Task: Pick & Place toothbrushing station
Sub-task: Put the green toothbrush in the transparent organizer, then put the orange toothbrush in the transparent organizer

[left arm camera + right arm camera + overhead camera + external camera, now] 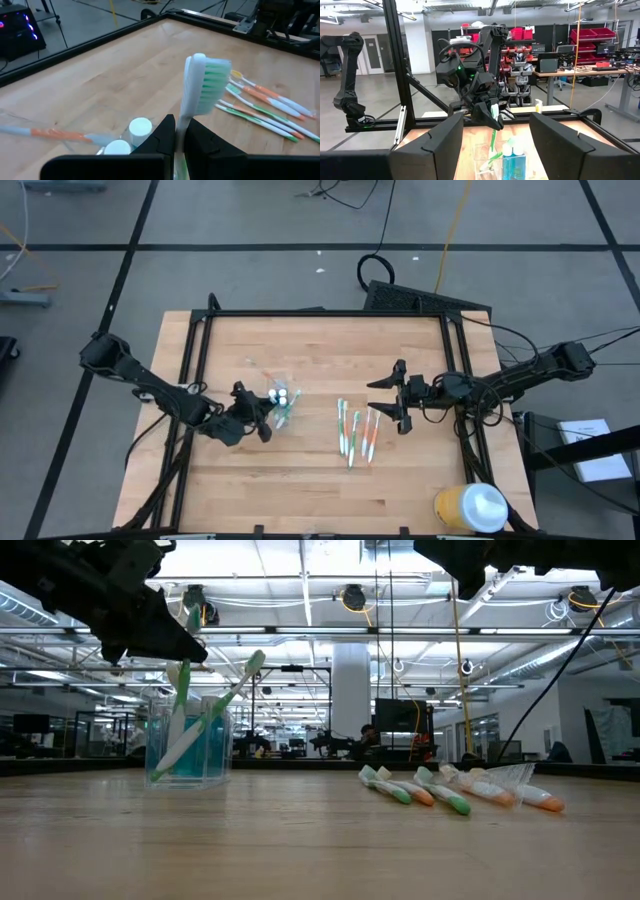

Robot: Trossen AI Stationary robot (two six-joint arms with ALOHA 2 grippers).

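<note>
A small clear cup (pixel 190 752) stands on the wooden table, left of centre, with three white-capped blue tubes (pixel 513 162) and leaning toothbrushes (pixel 220 705) inside. My left gripper (pixel 180 136) hovers over the cup's left side, shut on a green-and-white toothbrush (pixel 182 690). Several green, orange and white toothbrushes (pixel 355 435) lie flat on the table right of centre. My right gripper (pixel 381 398) waits open above them, nothing between its fingers. My left gripper pinches the toothbrush's neck (pixel 183 116), just below the bristled head (pixel 209 84), between its two fingers. The fingers come from the table's left, slanting downward. The head sticks out past the fingertips, and the handle (pixel 493 139) runs down into the cup, nearly upright.
A big yellow container with a white lid (pixel 470 508) lies at the table's near right corner. A black frame rail (pixel 320 314) borders the table. Bare wood lies between the cup and the loose toothbrushes and along the near edge.
</note>
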